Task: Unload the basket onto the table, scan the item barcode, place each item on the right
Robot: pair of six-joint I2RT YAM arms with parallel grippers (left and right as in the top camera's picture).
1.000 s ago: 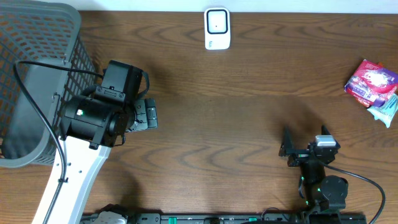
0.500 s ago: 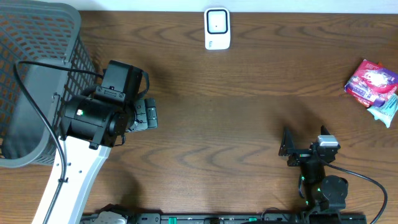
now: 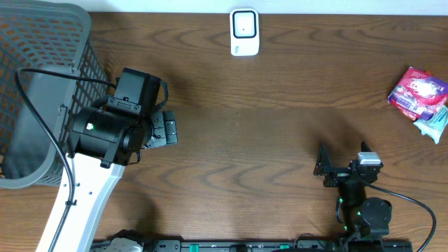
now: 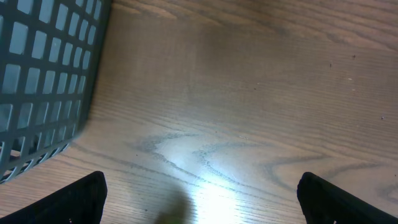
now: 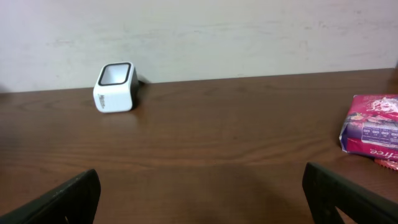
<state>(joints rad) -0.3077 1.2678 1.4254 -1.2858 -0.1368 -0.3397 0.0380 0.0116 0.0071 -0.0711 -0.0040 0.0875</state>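
The item, a pink and purple packet (image 3: 418, 91), lies flat at the table's far right edge, and shows at the right margin of the right wrist view (image 5: 371, 132). A white barcode scanner (image 3: 244, 31) stands at the back middle of the table, also visible as the scanner (image 5: 115, 86) near the wall. My right gripper (image 3: 343, 159) sits low near the front right, open and empty (image 5: 202, 202), well short of the packet. My left gripper (image 3: 165, 130) hovers over bare wood beside the basket, open with nothing between its fingers (image 4: 202, 205).
A grey mesh basket (image 3: 35, 91) fills the left side, its wall close to the left gripper (image 4: 43, 74). A teal wrapper (image 3: 435, 126) lies against the packet's near side. A pale wall runs behind the table's back edge.
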